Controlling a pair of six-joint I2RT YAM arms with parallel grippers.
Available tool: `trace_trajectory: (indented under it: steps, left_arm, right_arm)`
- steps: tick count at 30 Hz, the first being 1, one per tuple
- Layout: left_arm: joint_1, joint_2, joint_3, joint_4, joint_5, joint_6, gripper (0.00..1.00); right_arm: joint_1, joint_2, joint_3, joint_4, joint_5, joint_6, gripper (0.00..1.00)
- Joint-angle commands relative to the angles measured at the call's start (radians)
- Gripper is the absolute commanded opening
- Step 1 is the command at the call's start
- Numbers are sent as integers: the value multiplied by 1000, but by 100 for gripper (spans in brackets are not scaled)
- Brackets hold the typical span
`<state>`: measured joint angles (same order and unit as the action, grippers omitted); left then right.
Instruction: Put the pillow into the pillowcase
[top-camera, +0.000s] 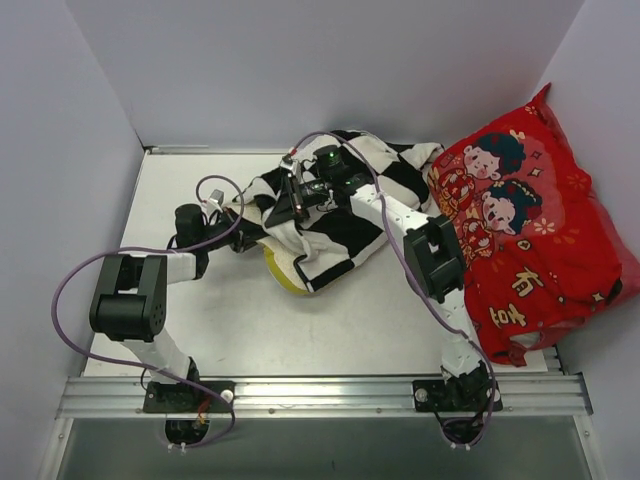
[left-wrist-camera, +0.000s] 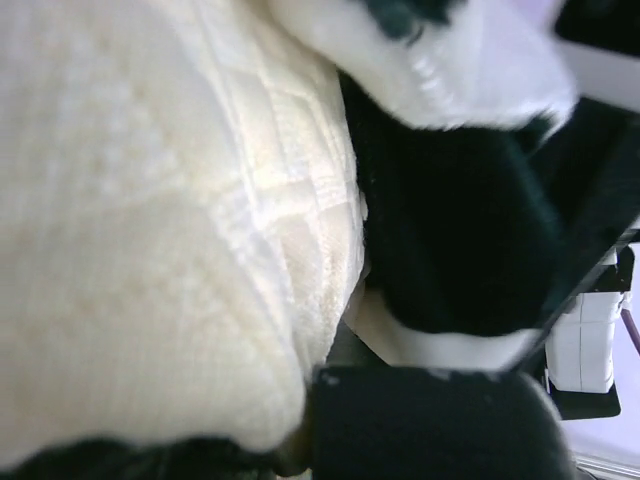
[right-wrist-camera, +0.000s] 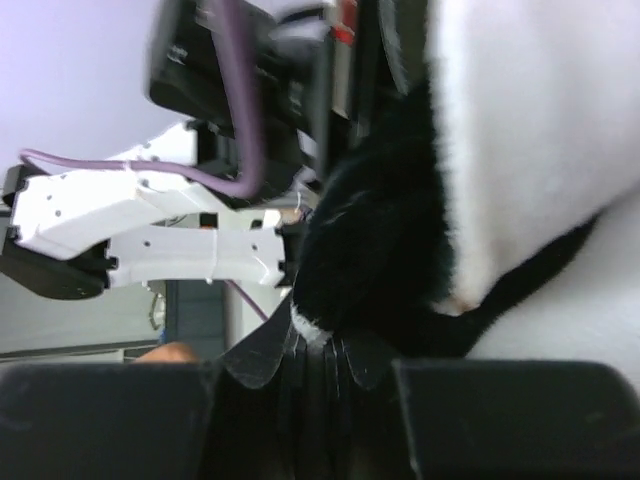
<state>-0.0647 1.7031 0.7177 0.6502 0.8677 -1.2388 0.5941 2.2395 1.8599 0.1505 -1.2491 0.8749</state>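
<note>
Top view, pillowcase: the pillowcase (top-camera: 345, 215) lies crumpled in the middle of the table (top-camera: 330, 330). It is limp plush in big black and white squares, and its right edge touches the red cushion (top-camera: 530, 230).
Top view, pillow: the pillow (top-camera: 278, 272) is mostly under or inside the case. Only a curved, yellow-banded corner shows at the near edge, so I judge it partly in.
Top view, arms: the left tool (top-camera: 230, 217) reaches the case's left edge and the right tool (top-camera: 297, 198) comes down on its upper fold. I judge that a hold on either side of the opening would keep the mouth spread.
Left wrist view, textures: cream quilted pillow, soft with stitched squares, fills the left. Fuzzy black and white case fabric presses against it on the right.
Left wrist view, left tool: one dark finger (left-wrist-camera: 430, 425) shows at the bottom edge. The jaws are closed, but I cannot tell what they hold.
Right wrist view, right tool: it is closed tight, with a pleated pinch of black case fabric caught between its dark fingers at bottom centre.
Right wrist view, surroundings: the left arm (right-wrist-camera: 130, 225), white-linked, and a purple cable (right-wrist-camera: 245, 100) sit just beyond the fold. White pile fills the right.
</note>
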Motion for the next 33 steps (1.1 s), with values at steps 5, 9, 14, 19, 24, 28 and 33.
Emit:
trace_trajectory:
  steps: [5,9,14,19,24,28,33]
  left_arm:
    - [48,-30,6,-119,37,183,21]
    - [160,-112,49,-424,68,492,56]
    - [273,-151,121,-780,9,716,60]
    - [269,-83,111,-727,-10,661,61]
    - [215,-16,59,-543,-16,537,67]
    - [128,93,86,-376,-18,461,68]
    - [26,196,126,-117,30,307,29]
  right_arm:
    - [32,-155,102,-1052,186,-1023,34]
    - [59,-207,189,-1203,405,-1165,81]
    - [13,-126,436,-967,612,-1010,91]
    - [39,69,611,-928,662,-969,94]
    - [81,97,487,-861,717,-939,96]
    - [93,160,501,-858,769,-943,95]
    - [96,206,538,-859,607,-912,32]
